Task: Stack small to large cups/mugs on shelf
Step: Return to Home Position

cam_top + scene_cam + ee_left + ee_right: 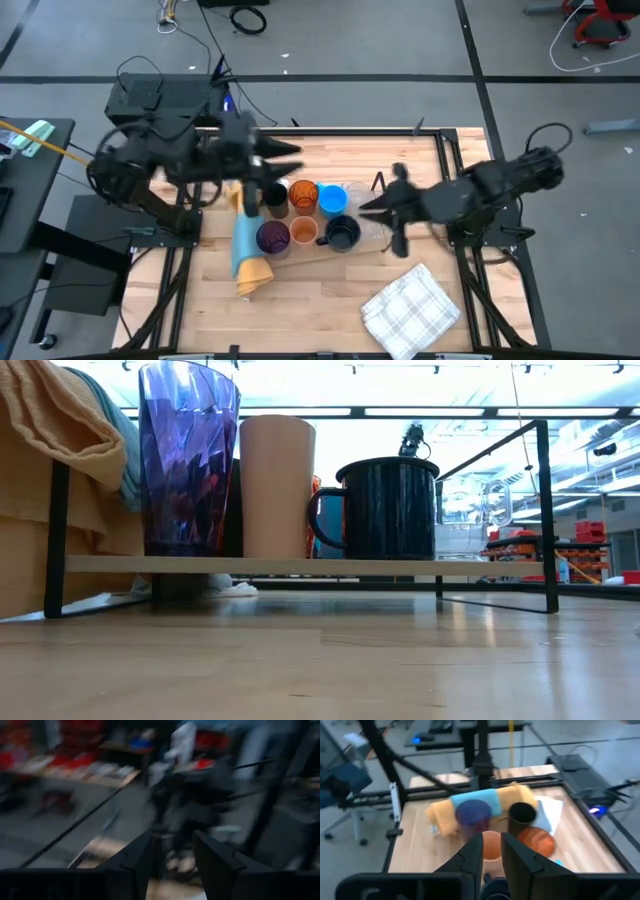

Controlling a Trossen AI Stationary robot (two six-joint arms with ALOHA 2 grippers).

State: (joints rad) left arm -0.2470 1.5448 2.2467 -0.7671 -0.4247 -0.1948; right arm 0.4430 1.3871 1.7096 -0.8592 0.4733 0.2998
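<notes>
Several cups stand together on the low black-rod shelf. The far row holds a black cup, an amber cup, a bright blue cup and a clear glass. The near row holds a purple tumbler, a peach cup, a dark handled mug and another clear glass. My left gripper is open and empty, above and just beyond the black cup. My right gripper hovers over the clear glasses. Its fingers stand a narrow gap apart with nothing between them.
A rolled yellow-and-blue cloth lies at the left end of the cups. A checked cloth lies on the bare wood near the front right. Black table-frame bars run along the table's edges.
</notes>
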